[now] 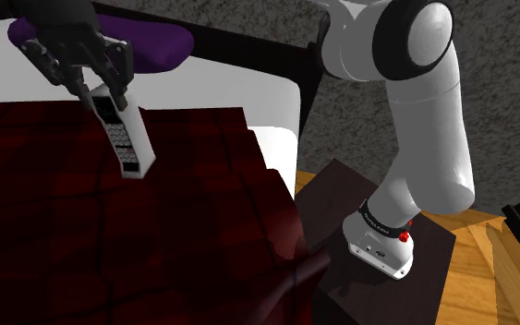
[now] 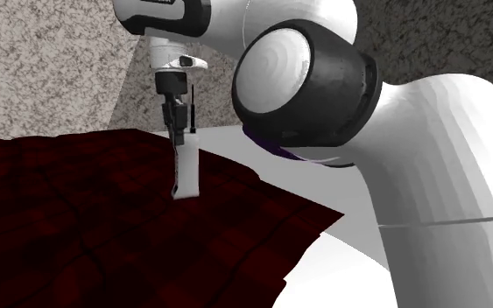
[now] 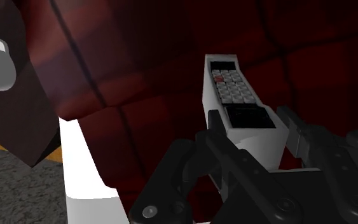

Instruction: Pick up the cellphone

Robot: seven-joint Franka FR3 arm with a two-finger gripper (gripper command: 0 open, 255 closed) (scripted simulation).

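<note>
At the shoulder view's upper left, the black gripper clasps the upper end of a white cellphone, its fingers closed on the handset's two sides. The phone hangs at a slant, keypad facing the camera, over a dark red quilted bedspread that covers the picture's left half. Just behind the gripper, a purple pillow lies on the white mattress, whose bare corner shows beside the spread's edge. Farther right, a dark stand carries the white arm, which rises and bends leftward toward the bed. A strip of wooden floor shows at the lower right. In the second exterior view the phone hangs nearly upright beneath the gripper, its lower end close over the spread; whether it touches the cloth cannot be told. The wrist view shows the phone's grey keys and dark screen between the two fingers, which press its sides.
</note>
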